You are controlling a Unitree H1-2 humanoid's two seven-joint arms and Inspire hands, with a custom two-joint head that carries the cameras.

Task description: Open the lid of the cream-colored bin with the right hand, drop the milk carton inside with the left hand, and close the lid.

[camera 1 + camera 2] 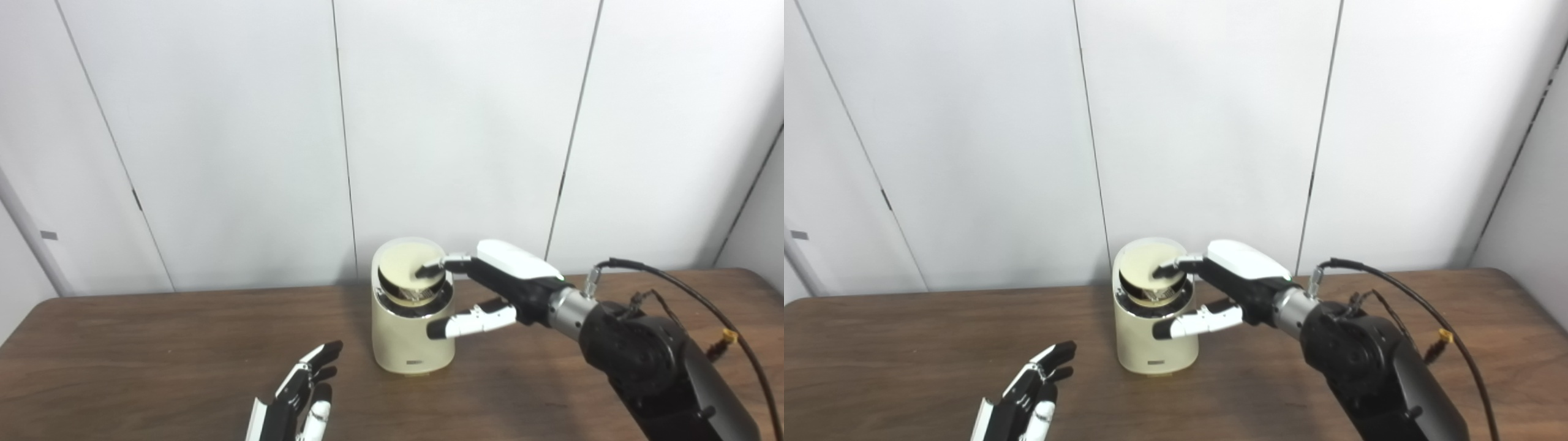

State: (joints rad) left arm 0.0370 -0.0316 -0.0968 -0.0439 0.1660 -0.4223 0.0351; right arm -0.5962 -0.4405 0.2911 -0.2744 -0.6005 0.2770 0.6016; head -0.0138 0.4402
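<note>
The cream-colored bin (411,346) stands at the middle of the table, close to the wall. Its round lid (405,262) is tilted up, with a dark gap beneath it. Something pale shows in that gap, but I cannot tell what it is. My right hand (511,278) reaches in from the right. Its fingertips (430,267) rest on the lid's face, and its thumb (468,323) sticks out in front of the bin's side. My left hand (301,392) hovers low at the front left of the bin, open and empty. No milk carton is in sight.
The brown wooden table (153,349) runs back to a white panelled wall (245,122). A black cable (692,288) loops off my right forearm over the table's right side.
</note>
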